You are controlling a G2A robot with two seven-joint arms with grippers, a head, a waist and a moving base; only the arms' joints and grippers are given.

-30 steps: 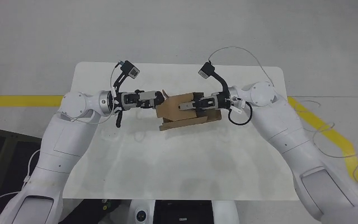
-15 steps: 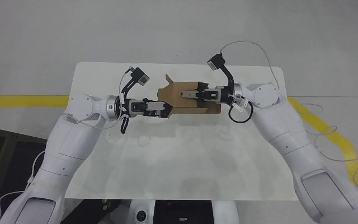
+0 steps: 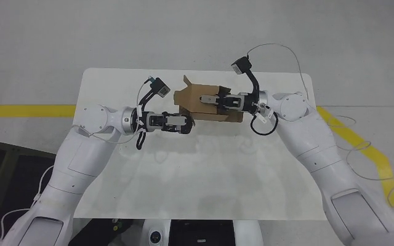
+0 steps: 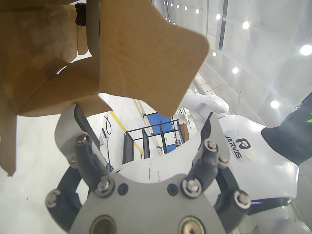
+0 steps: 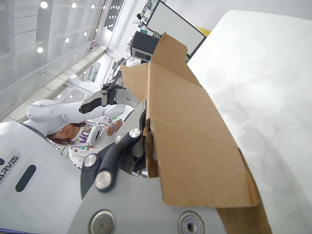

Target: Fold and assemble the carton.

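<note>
Toward 12 o'clock held up above the white table (image 3: 184, 178) is the brown carton (image 3: 188, 100), partly opened, with its flaps loose. The right gripper (image 3: 209, 99) comes in from the carton's 3 o'clock, its fingers clamped on one wall. The left gripper (image 3: 188, 122) is at the carton's 7 o'clock, just beside a flap, with its fingers (image 4: 81, 120) spread apart and empty.

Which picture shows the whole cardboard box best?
The top view: the whole carton shows there, gripped by the right hand. The left wrist view shows its flaps and inside from close up. The right wrist view shows one side wall close up.
</note>
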